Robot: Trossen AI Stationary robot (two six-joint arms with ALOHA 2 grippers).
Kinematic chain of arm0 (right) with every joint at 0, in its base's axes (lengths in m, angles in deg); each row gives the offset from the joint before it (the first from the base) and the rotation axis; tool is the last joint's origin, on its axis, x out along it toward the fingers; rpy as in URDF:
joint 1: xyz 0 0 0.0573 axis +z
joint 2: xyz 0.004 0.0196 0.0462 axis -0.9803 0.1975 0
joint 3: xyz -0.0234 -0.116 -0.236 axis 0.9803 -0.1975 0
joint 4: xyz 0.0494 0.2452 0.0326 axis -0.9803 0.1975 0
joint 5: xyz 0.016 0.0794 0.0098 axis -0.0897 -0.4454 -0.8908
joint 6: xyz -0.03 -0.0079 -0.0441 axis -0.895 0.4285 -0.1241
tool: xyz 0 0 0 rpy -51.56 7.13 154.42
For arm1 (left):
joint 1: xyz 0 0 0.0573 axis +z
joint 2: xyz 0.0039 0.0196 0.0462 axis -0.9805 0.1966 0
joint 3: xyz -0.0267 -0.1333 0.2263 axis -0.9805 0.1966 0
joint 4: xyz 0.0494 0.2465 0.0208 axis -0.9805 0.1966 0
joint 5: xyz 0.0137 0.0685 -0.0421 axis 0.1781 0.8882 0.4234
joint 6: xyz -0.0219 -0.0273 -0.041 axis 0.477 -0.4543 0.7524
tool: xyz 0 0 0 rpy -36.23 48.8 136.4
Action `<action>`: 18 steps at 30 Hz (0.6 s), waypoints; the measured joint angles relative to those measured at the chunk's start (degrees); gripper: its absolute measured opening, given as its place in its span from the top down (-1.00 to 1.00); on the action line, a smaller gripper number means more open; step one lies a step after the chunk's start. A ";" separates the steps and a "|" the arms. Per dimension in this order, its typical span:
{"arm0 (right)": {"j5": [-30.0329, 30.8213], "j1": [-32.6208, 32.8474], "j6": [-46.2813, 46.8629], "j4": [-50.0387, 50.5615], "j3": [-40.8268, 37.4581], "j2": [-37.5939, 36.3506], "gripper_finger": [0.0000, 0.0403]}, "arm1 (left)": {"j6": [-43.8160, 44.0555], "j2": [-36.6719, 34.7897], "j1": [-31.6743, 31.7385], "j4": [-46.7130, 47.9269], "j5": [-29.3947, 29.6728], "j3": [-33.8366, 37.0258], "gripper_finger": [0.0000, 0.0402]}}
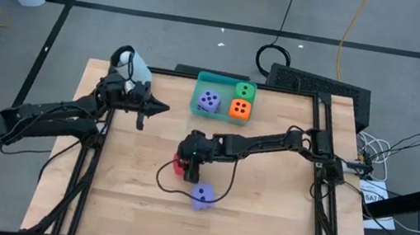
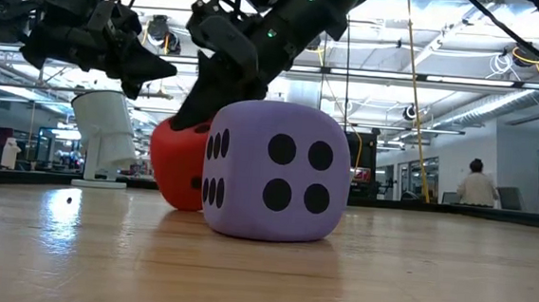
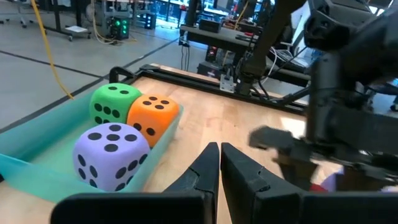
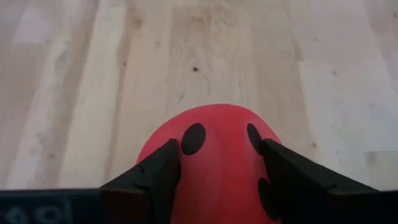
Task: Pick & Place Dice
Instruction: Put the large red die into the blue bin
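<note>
Straddling the soft red cube with dark pips [image 4: 219, 163], the right gripper [image 4: 221, 168] has a finger on either flank, pinching it on the wooden table [image 1: 262, 217]. The teal plastic tray [image 1: 204, 80] lies beyond this gripper, toward the table's far edge. The left gripper [image 3: 219, 171], fingers pressed together, waits beside that tray, nearer to it.

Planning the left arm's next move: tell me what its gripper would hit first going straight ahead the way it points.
The left gripper, shut, points across the table toward the right arm. Depth is unclear, but that arm looks first in line; the teal tray sits off to one side.
</note>
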 joint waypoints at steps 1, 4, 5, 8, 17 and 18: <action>0.04 -0.11 -0.02 -0.08 0.00 -0.01 0.03 | 0.00 0.00 -0.01 0.00 0.00 0.00 0.88; -0.01 -0.62 -0.80 -0.39 0.00 -0.01 0.03 | 0.00 0.00 0.00 0.14 0.02 0.00 0.88; -0.01 -0.79 -1.26 -0.33 0.00 -0.15 0.04 | 0.00 0.00 0.00 0.36 0.02 0.00 0.88; -0.05 -1.80 -3.15 2.56 -0.14 -1.98 0.04 | 0.00 0.00 0.00 0.71 0.02 0.00 0.88; 2.73 -7.43 -8.10 4.43 -0.13 -13.11 0.09 | -0.07 0.00 0.00 2.71 0.06 0.00 0.88; 2.77 -8.41 -8.96 4.24 -0.08 -14.77 0.10 | -0.07 0.00 0.00 2.70 0.06 0.00 0.88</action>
